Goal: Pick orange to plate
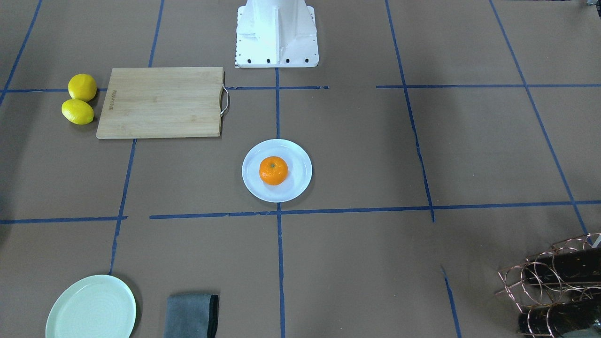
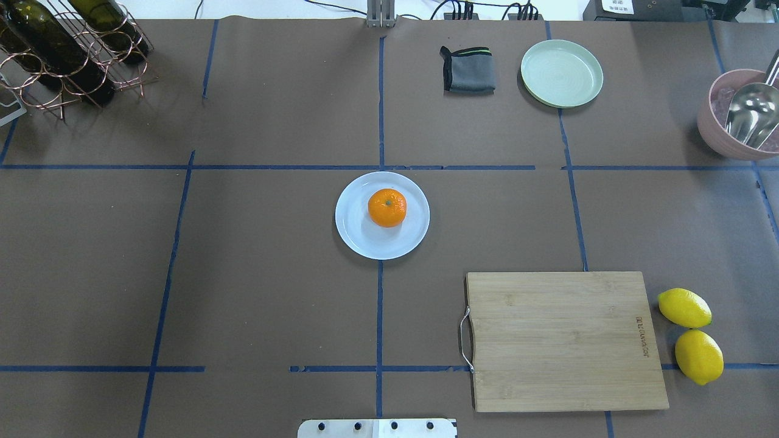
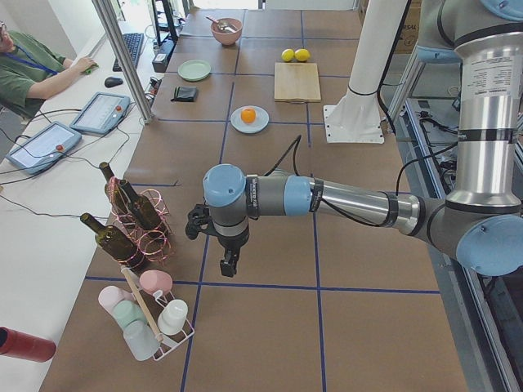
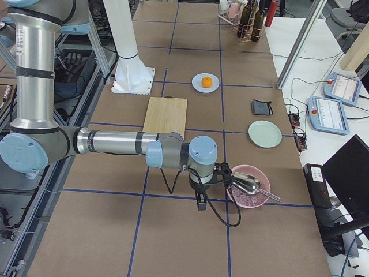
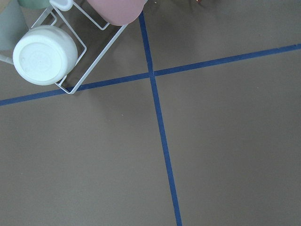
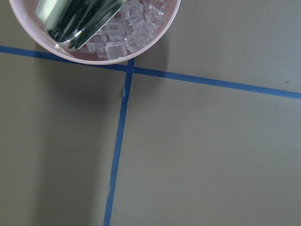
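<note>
You have one orange (image 2: 387,207), round and dimpled with a small green stem dot. It sits on the one pale bluish-white plate (image 2: 359,237), a smooth disc with a shallow rim at the middle of the counter (image 2: 243,274). The counter is covered in brown paper and marked into squares with blue tape.

To the robot's right you will count two yellow lemons (image 2: 684,308), oval with pointed tips. They lie just beside one rectangular bamboo cutting board (image 2: 563,340) with a metal wire handle.

Farther out lie one mint-green plate (image 2: 561,73) with fine concentric ridges and one folded grey cloth (image 2: 468,69). There is also one pink bowl (image 2: 715,137) of clear ice cubes holding a shiny metal scoop (image 2: 751,109).

At the far left stands one copper wire rack (image 2: 73,67) with dark glass bottles, three in all.

The left fingers (image 3: 227,263) hang near that rack and the right fingers (image 4: 200,202) just beside the pink bowl, both well apart from the plate. Only the side views show them, so you cannot tell whether either pair is apart or together.
</note>
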